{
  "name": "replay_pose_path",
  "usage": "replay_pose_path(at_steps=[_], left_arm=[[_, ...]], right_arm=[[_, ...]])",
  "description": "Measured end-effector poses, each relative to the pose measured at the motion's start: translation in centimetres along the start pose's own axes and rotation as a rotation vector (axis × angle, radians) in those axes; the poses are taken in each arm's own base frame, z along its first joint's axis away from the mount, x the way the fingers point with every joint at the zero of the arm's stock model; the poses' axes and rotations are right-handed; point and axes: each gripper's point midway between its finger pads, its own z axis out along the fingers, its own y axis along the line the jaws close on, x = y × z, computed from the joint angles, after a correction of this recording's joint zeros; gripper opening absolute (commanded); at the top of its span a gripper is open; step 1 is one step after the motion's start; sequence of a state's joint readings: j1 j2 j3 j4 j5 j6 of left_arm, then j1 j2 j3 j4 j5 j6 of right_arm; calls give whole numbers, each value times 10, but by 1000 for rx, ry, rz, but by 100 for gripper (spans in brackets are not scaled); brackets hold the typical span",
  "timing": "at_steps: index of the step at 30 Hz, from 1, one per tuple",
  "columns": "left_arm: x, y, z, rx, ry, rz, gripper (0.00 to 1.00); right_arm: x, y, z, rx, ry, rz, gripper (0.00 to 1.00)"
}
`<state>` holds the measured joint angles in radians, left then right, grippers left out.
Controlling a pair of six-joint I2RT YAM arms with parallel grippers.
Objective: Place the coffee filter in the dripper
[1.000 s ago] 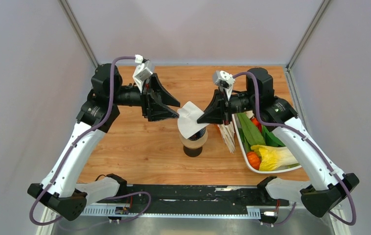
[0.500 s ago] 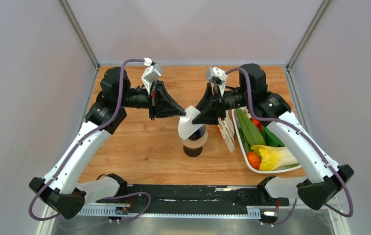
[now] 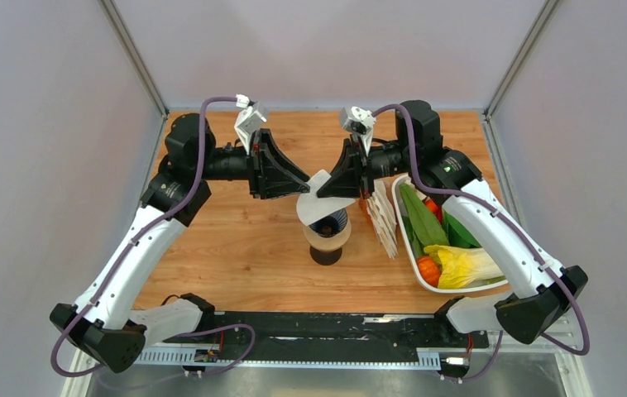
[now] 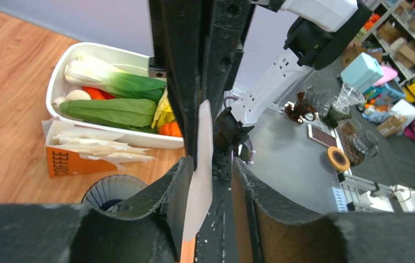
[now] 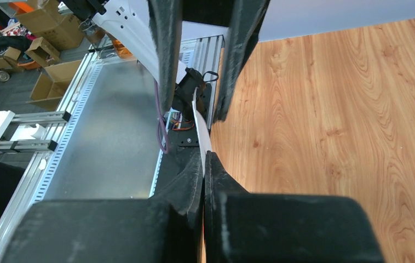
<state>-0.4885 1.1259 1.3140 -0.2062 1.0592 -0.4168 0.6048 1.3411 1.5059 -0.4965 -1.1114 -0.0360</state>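
The coffee filter, a thin white paper fan, hangs in the air just above and left of the dark navy ribbed dripper. My right gripper is shut on the filter's upper edge; in the right wrist view the paper stands edge-on out of the closed jaws. My left gripper faces it from the left. Its jaws are apart, and the filter lies against the left finger with a gap to the other. The dripper also shows low in the left wrist view.
The dripper sits on a tan ring on a dark vessel. An orange box of stacked white filters stands to its right. Beyond it is a white tray of vegetables. The box and tray also show in the left wrist view.
The right gripper has drawn closer to the left one and slightly back over the dripper. The filter has shifted left with it. The right gripper has slid in onto the paper's upper edge.
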Motion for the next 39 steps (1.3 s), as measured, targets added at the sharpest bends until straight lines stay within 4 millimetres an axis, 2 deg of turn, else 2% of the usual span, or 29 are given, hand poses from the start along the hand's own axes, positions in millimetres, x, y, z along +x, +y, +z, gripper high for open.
replay_pose_path(at_steps=[6,14,18,21,34,39], left_arm=[[3,7,-20,-22,14,-3,37],[10,-6,-24,30,39,24,29],[9,-9,-24,46,40,24,17],[7,-10,-23,58,35,27,2],[5,-7,-20,70,33,9,0],[10,-1,-18,74,34,-14,0]], right_arm=[[1,2,0,-14,1,-9,0],[2,7,4,-36,5,-25,0],[2,10,6,-46,7,-33,0],[2,10,6,-49,8,-39,0],[3,14,6,-54,7,-68,0],[3,15,7,-60,8,-77,0]])
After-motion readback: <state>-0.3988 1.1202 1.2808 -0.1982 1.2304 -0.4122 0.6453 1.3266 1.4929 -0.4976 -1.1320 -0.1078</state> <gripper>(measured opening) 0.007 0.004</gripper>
